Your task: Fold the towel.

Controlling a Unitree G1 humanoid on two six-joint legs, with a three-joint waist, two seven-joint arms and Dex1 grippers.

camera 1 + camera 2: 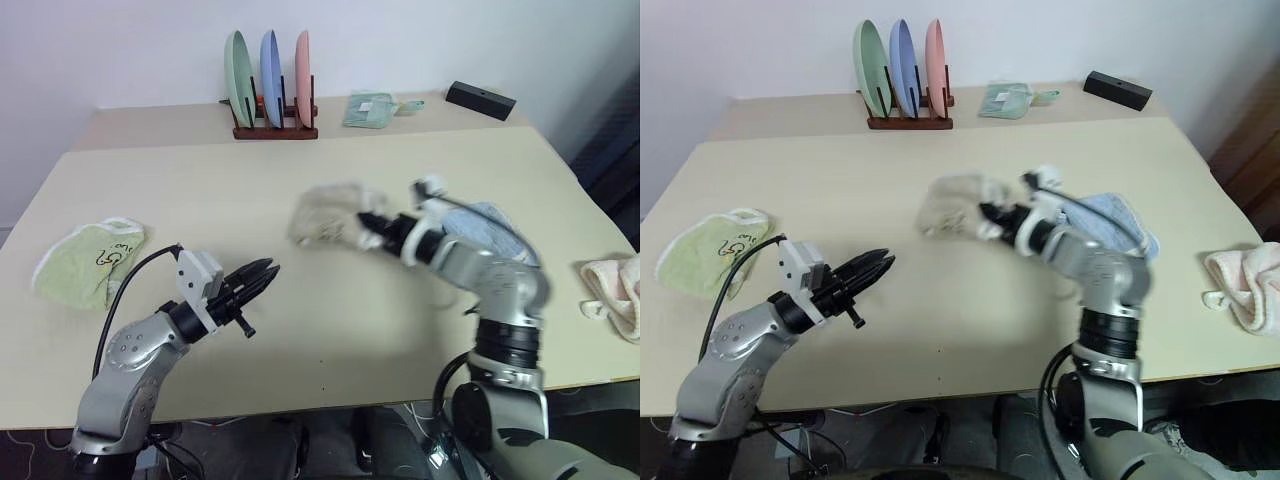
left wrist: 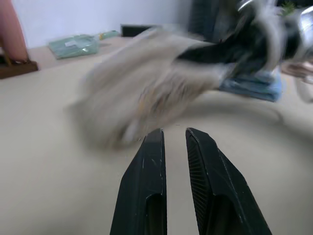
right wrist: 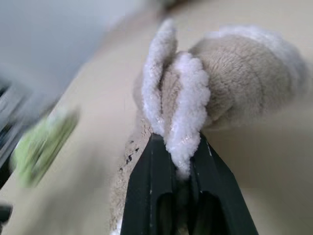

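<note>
Right wrist view shows the right gripper [image 3: 178,161] closed on the white trimmed edge of the towel [image 3: 230,73], with two layers of the edge pinched between the black fingers. In the head views the towel [image 1: 325,215] is folded and lifted over the middle of the table [image 1: 300,330], just left of the light blue towel [image 1: 490,225]. The left gripper [image 1: 262,272] hovers near the left front, its fingers almost together and holding nothing, well apart from the towel. I judge the risk is that only a small piece of edge is pinched, so the cloth may slip out if it is pulled quickly. Also, the towel is folded, so a corner for the left gripper may be hard to find.
</note>
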